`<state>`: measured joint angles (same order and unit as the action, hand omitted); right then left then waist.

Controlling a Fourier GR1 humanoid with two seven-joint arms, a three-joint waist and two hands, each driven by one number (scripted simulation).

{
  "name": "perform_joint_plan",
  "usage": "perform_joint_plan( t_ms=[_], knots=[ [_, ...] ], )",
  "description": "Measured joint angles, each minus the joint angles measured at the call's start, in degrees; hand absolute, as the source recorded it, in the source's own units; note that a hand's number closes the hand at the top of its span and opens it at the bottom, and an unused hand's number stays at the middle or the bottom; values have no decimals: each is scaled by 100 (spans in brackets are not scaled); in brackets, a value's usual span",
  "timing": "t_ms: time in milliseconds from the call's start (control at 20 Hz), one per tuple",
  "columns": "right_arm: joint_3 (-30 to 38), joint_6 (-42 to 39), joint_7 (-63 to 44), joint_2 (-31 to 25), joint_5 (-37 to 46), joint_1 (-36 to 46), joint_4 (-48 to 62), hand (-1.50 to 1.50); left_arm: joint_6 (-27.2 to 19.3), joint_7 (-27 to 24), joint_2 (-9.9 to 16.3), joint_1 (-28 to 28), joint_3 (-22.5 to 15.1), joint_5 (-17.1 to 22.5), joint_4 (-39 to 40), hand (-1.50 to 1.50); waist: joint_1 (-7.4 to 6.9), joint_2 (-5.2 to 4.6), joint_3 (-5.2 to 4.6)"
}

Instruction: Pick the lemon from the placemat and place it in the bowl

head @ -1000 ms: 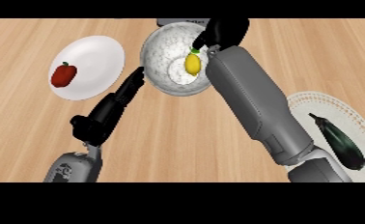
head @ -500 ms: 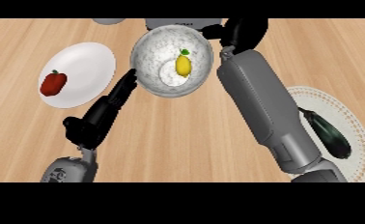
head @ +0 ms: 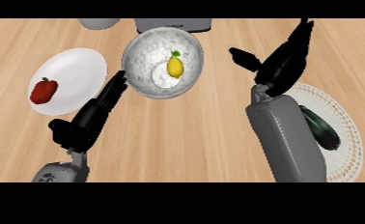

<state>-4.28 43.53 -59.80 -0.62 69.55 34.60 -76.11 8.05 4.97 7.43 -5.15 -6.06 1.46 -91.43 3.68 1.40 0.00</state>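
Head view: lemon sits inside bowl, upper centre of frame, right of bowl's middle. Right hand at upper right, clear of bowl — fingers straight, spread apart, holding nothing. Left hand at lower left, fingers straight, tips near bowl's lower left rim. White plate at left carries red pepper. Placemat at lower right — dark vegetable lies on it, right forearm partly covering mat.
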Motion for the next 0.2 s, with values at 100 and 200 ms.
perform_joint_plan(
  t_ms=[100, 200],
  knots=[
    [-148, -76, -11, 6, -22, -636, -757, -150, 9, -35, 14, 58, -5, -20, -13, 0, 11, -1, -1],
    [-333, -150, 4, -5, -124, -1317, -1521, -150, 4, -92, -26, 123, -67, -59, -38, 0, -5, -12, -1]
  ],
)
